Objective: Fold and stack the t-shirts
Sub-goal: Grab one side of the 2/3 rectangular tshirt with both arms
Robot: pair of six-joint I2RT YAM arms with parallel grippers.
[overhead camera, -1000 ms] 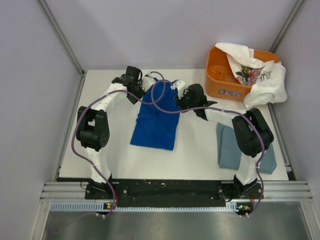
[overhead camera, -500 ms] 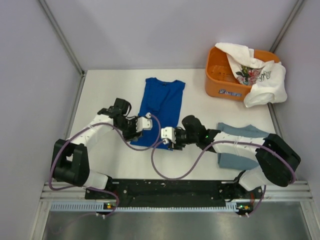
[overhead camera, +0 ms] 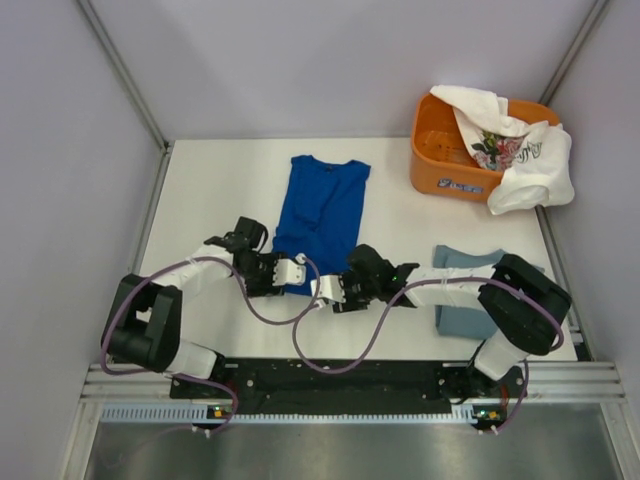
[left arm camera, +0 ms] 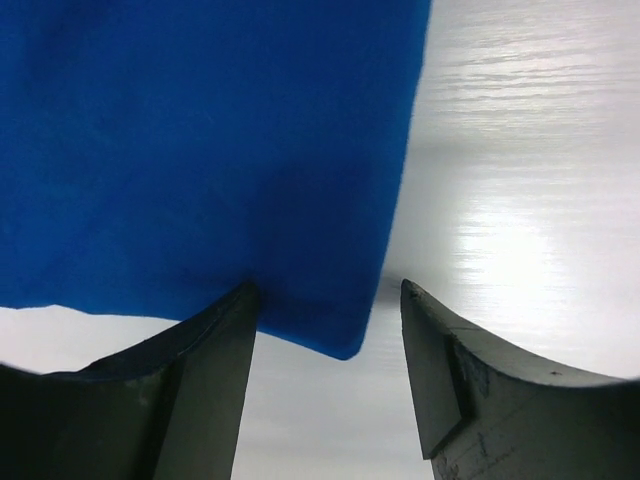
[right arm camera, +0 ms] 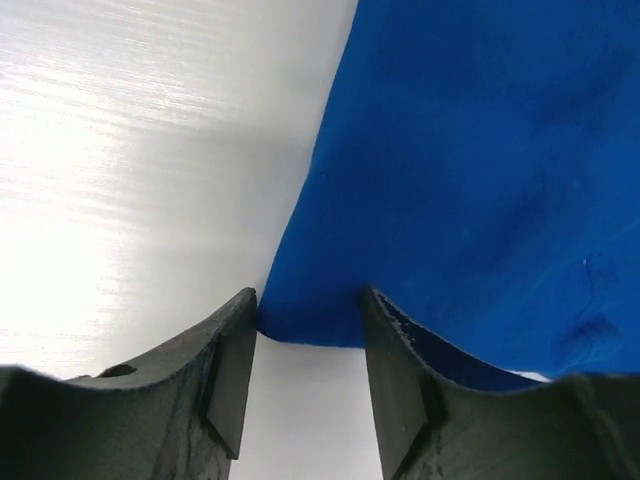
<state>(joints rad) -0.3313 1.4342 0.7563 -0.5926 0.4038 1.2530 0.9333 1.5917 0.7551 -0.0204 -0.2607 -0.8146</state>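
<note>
left gripper (left arm camera: 325, 290), right gripper (right arm camera: 308, 295) moved from collar end to hem; blue t-shirt (overhead camera: 322, 205) corner between each one's spread jaws, unpinched

You have an orange plastic basket (overhead camera: 447, 172) standing at the far right corner of the white table (overhead camera: 215, 190). A small label (overhead camera: 462, 185) sits on its near wall, its print too small to read. Grey panels (overhead camera: 330, 60) enclose the table at the back and sides. An aluminium rail (overhead camera: 130, 385) runs along the near edge, with what looks like sheet metal (overhead camera: 350, 450) below it.
</note>
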